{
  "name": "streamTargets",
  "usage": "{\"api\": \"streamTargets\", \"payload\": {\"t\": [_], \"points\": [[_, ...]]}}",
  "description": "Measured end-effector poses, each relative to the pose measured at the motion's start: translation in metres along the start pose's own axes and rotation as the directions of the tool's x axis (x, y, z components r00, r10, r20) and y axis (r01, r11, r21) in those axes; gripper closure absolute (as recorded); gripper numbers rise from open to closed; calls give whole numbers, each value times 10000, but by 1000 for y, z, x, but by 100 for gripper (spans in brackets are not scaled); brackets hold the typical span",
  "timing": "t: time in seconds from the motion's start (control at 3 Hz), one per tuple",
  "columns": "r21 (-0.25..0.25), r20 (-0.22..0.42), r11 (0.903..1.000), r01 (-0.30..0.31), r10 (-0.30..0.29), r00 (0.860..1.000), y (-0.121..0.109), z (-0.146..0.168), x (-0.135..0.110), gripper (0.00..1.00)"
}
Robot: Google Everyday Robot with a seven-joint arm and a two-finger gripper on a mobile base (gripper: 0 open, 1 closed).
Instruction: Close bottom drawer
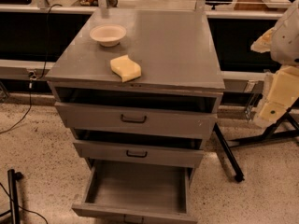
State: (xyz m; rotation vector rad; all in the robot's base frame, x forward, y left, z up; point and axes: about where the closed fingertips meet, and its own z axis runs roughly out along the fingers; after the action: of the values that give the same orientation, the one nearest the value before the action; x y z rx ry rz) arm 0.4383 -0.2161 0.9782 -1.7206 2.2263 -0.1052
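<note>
The pincer [274, 104] hangs right of the cabinet [180, 55], whose bottom drawer [135, 189] juts forward.

The arm [288, 31] is reaching into the view from the right edge and is only partly showing: a rounded, pale grey segment is sitting high up, cut off by the frame. A cream piece [263, 40], angular in outline, is jutting out from its left side. Below it, the gripper [273, 101] is hanging at the right edge, about halfway down the view, pointing downward and slightly to the left. Its cream-yellow body is showing as blocky, flat-faced shapes stacked one above the other, the lower one narrower. It is hovering in open air.
</note>
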Motion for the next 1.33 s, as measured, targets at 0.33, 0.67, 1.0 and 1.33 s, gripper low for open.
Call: {"api": "streamTargets", "payload": {"t": [0.33,0.67,1.0,1.33], "points": [[-1,-21,10000,16,-16,10000,-1,1,-1,0],[-950,176,9955,-7,24,9998,6,55,2,0],[-2093,847,9777,-177,362,9958,37,136,15,0],[-2394,825,9692,-586,804,9933,58,184,35,0]]}}
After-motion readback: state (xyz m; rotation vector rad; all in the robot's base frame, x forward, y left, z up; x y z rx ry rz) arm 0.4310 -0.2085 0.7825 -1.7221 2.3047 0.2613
